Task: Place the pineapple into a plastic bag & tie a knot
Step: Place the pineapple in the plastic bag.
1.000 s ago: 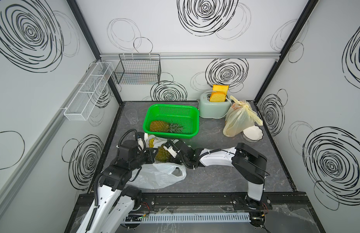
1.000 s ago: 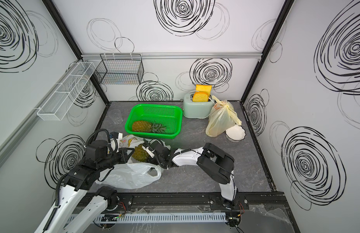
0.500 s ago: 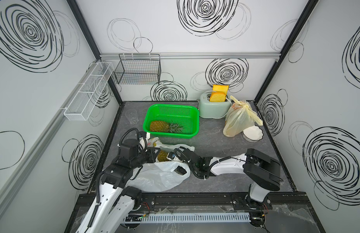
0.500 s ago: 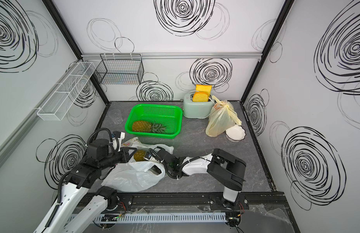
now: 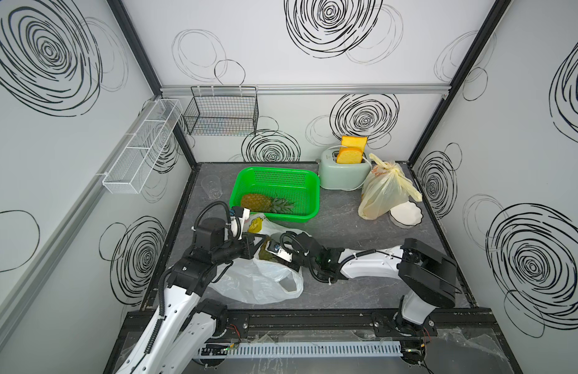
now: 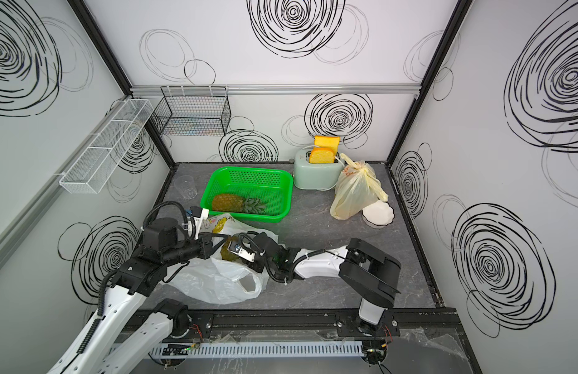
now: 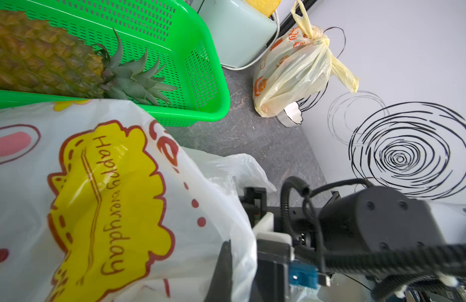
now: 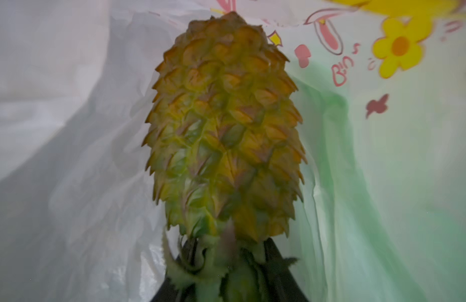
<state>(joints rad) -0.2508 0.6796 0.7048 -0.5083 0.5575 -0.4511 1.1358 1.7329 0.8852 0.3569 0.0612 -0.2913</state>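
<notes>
1 pineapple (image 8: 226, 136) in 1 white bag (image 5: 258, 285) (1 more in basket (image 5: 281, 176))

Two pineapples: basket pineapple (image 5: 255, 201), bagged pineapple (image 8: 226, 125). Two plastic bags: white bag (image 5: 248, 285), yellow bag (image 5: 383, 191) (knotted, right of centre). One green basket (image 5: 281, 177), one toaster (image 5: 342, 176), two bread slices (image 5: 349, 156), one clear cup (image 5: 211, 191), one white dish (image 5: 405, 216). Two wire racks, upper left: black rack (image 5: 221, 116), white rack (image 5: 141, 149).
</notes>
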